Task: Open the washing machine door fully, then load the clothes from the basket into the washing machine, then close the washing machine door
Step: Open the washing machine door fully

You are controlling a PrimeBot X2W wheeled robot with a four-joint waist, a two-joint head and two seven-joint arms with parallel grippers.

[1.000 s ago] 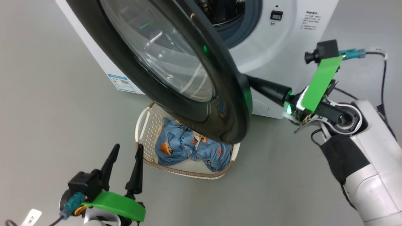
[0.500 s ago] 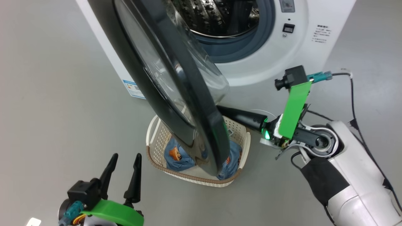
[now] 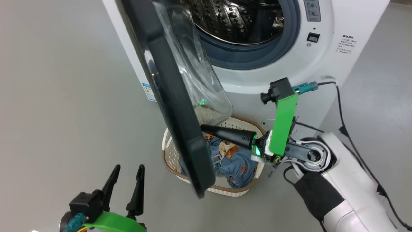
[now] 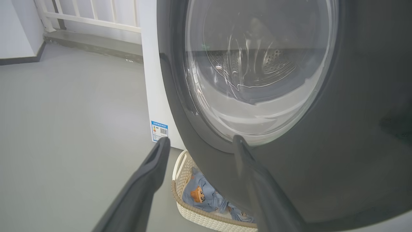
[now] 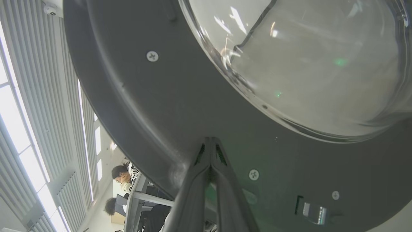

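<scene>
Door [image 3: 173, 106] half-open over basket [image 3: 239, 190] of clothes [image 3: 238, 164]

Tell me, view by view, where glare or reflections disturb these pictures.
Head view: a green glint sits on the glass of the washing machine door. Left wrist view: streaky reflections on that glass warp the drum behind. Right wrist view: the windows are blown out white; green spots glint on the glass.

The left gripper [image 3: 128, 167] sits low at the near left, its 2 dark fingers spread apart and pointing toward the far side. The right arm [image 3: 351, 199] comes in from the near right, pale forearm raised and wrist bent. The right gripper [image 3: 206, 128] points left, its 2 fingers pressed together.
</scene>
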